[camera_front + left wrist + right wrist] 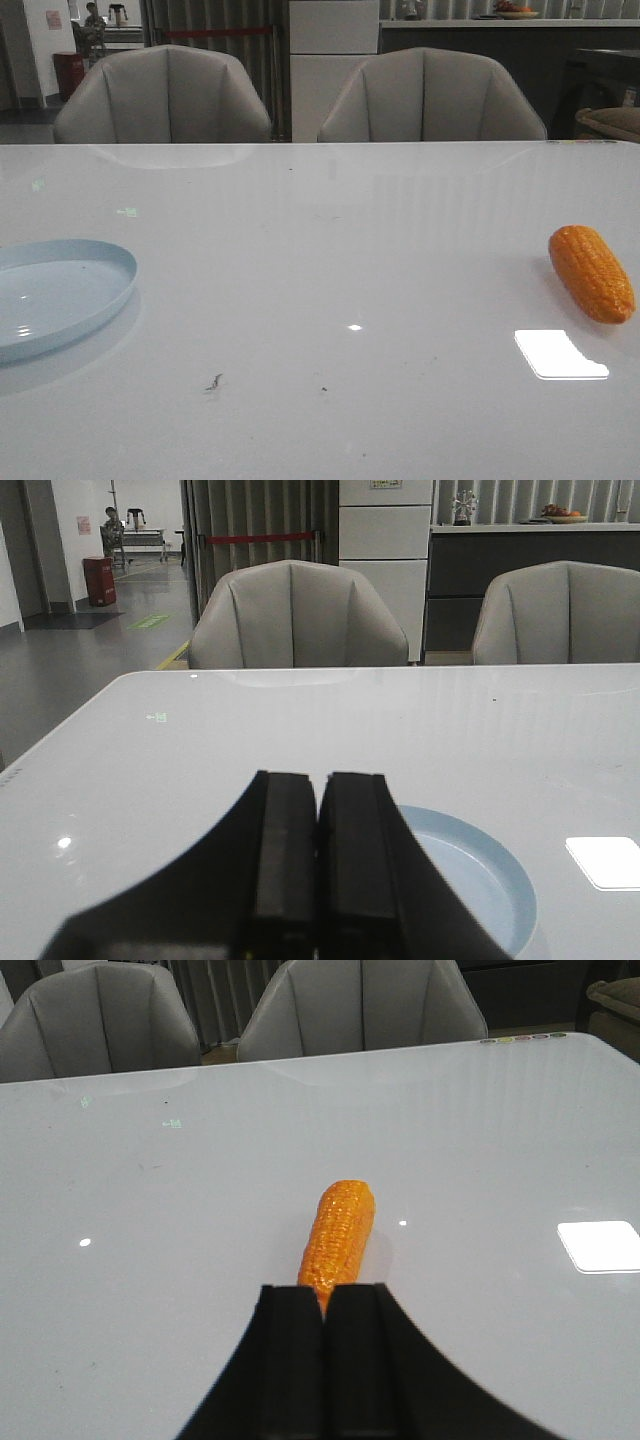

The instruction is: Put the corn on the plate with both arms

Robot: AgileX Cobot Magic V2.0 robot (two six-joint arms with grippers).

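Item one: we log the corn (591, 272), orange, lying flat on the white worktop (330, 250) at about 3 o'clock in the front view. Item two: the plate (60, 295), pale blue, at 9 o'clock, well apart from the corn. Item three: our left gripper (320, 865), jaws pressed together, holding nothing, high over the table, short of the plate. Item four: our right gripper (325, 1355), jaws likewise together, high over the table, well short of the corn.
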